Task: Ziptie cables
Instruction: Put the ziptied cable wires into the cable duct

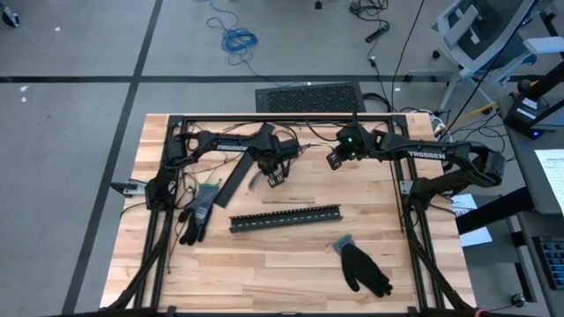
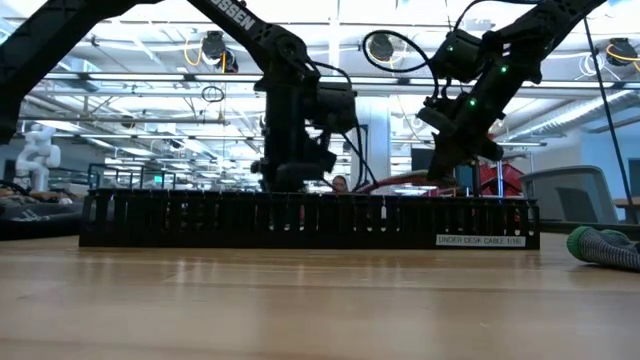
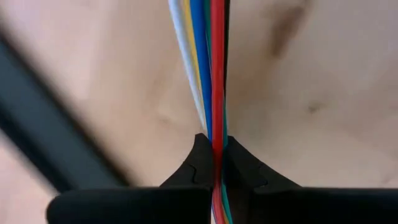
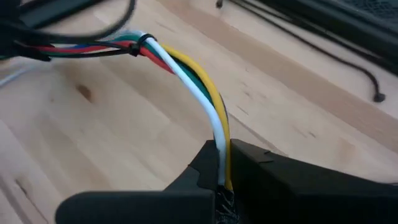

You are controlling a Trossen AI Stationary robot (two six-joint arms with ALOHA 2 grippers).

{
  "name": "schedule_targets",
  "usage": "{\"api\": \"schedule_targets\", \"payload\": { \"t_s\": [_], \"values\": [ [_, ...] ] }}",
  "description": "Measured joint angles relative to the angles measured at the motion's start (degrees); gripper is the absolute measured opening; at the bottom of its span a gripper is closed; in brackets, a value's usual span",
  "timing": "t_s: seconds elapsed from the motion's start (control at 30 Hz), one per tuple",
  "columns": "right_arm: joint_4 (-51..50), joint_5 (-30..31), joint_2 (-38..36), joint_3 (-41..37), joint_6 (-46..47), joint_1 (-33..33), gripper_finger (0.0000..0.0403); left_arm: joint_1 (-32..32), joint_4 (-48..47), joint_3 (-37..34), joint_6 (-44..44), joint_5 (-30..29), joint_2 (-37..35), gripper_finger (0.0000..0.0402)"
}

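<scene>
Both tools clench the cables [image 4: 199,84]: left tool [image 3: 214,177] and right tool [image 4: 222,171], near the surface's [image 1: 264,273] far edge.

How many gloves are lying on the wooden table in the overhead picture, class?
2. One glove lies near the table's left edge, beside the left end of the black slotted strip. The other glove lies nearer the front, right of centre. More could be hidden under the arms.

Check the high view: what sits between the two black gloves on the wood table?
Only the long black slotted strip lies between the left-side glove and the near-right glove; otherwise the stretch is bare wooden table, seen in the high view.
</scene>
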Motion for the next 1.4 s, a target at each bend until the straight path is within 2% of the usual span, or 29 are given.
{"api": "schedule_targets", "payload": {
  "t_s": [0.17, 0.37, 0.57, 0.8, 0.97, 1.07, 1.23, 1.4],
  "values": [
    [2.0, -0.3, -1.8, 0.0, -0.3, 0.0, 0.0004, 1.4, -3.3, 0.2, 1.1, -0.7, -2.6, 0.0018],
    [5.8, -4.1, -5.7, 0.0, 0.1, -0.1, 0.0004, 2.1, -7.5, 0.2, 1.0, -0.7, -8.7, 0.0017],
    [5.5, -8.6, -11.0, 0.0, 0.0, 0.1, 0.0004, 1.2, -7.4, 0.2, 0.5, 0.0, -19.5, 0.0017],
    [3.6, -14.5, -16.5, 0.0, -1.3, 2.5, 0.0004, -5.0, -7.4, -1.8, -1.6, -0.5, -31.4, 0.0017],
    [2.4, -18.0, -18.2, 0.0, -1.2, 6.2, 0.0004, -12.4, -3.4, -8.6, -6.7, -4.5, -38.0, 0.0017],
    [3.4, -19.1, -18.6, 0.0, -0.8, 9.2, 0.0004, -17.5, -0.4, -13.4, -12.8, -8.1, -42.1, 0.0017],
    [6.2, -19.1, -18.8, 0.0, 1.3, 14.2, 0.0004, -25.0, -0.1, -18.3, -21.5, -19.1, -46.8, 0.0017],
    [12.5, -18.8, -18.4, 0.0, 5.1, 18.2, 0.0004, -29.8, -0.2, -19.0, -24.4, -29.2, -49.6, 0.0017]
  ]
}}
